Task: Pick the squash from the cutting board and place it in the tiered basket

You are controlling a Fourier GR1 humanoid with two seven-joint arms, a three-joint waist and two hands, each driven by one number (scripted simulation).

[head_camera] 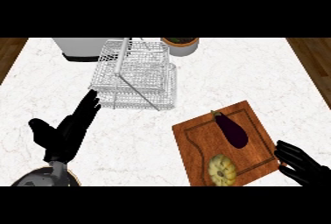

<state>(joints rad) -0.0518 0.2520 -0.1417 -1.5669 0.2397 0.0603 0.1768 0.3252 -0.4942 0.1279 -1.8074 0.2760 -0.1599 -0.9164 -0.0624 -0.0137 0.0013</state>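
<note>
Squash point(222, 169) is sitting on cutting board point(223, 146) near its front edge (eggplant point(231, 128) behind it). Right hand point(302, 164) is hovering beside board, fingers spread, holding nothing. Left hand point(68, 129) is resting open. Tiered basket point(137, 74) right by left fingertips.

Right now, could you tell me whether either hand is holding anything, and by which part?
Nothing is held. The left hand and right hand are open; the squash lies untouched on the cutting board.
</note>
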